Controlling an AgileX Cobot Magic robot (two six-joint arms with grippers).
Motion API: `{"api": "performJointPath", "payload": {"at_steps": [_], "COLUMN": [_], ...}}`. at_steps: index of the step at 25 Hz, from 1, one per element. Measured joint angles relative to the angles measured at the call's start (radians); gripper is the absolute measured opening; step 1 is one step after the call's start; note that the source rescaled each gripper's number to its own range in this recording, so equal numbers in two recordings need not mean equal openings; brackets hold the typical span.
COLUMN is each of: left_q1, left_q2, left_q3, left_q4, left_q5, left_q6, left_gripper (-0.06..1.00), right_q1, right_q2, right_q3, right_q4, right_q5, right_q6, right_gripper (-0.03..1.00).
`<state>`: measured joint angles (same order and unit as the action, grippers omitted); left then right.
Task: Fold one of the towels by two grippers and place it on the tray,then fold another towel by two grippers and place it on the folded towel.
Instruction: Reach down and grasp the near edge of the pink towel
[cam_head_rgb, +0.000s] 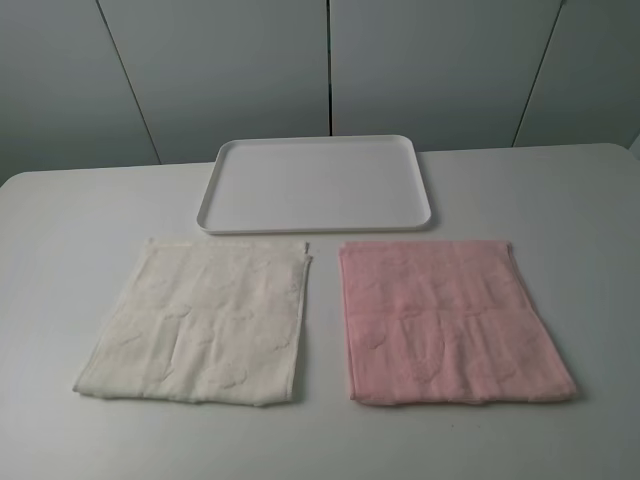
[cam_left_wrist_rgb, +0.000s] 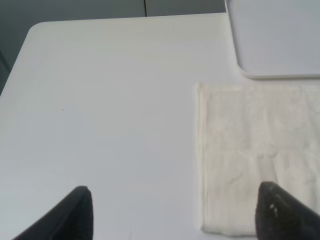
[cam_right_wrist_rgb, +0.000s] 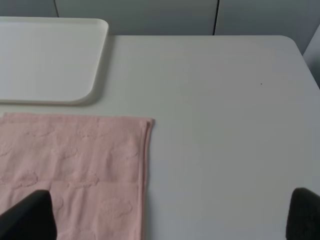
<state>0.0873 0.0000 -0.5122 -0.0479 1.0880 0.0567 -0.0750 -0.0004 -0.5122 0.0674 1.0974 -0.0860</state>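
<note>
As seen from the high camera, set on the white table (cam_head_rgb: 70, 210): the tray (cam_head_rgb: 316, 183) at upper centre, long side running across the frame; the cream-white towel (cam_head_rgb: 200, 325) at lower left, spread flat and roughly square; the pink towel (cam_head_rgb: 450, 320) at lower right, spread flat as well. Both towels just below the tray's near rim, close to it but apart from it. A narrow strip of bare table between the two towels.

On to the left wrist view: left hand (cam_left_wrist_rgb: 175, 189) wide open, holding nothing, with only two dark fingertips (cam_left_wrist_rgb: 75, 215) showing. One fingertip above bare table, the other over the cream-white towel near its side edge; not touching the cloth. A rounded corner of the tray just beyond the towel's far edge, with a slim gap between.

On to the right wrist view: right hand (cam_right_wrist_rgb: 171, 192) spread fully wide, gripping nothing. One dark fingertip above the pink towel, the other over bare table well beside it. Faint embossed pattern on the pink cloth, and a hem along the side next to the bare table. Tray corner just past the towel's far edge, apart from it.
</note>
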Motion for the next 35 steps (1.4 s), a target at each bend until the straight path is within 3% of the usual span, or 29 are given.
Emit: {"api": "performJointPath", "payload": {"at_steps": [35], "left_q1": [0.000], "left_q2": [0.000], "left_q3": [0.000], "left_q4": [0.000], "left_q5": [0.000], "left_q6": [0.000], "left_gripper": [0.85], "right_q1": [0.000], "right_q2": [0.000], "right_q3": [0.000], "right_q4": [0.000], "right_q5": [0.000], "right_q6": [0.000], "right_gripper": [1.00]}}
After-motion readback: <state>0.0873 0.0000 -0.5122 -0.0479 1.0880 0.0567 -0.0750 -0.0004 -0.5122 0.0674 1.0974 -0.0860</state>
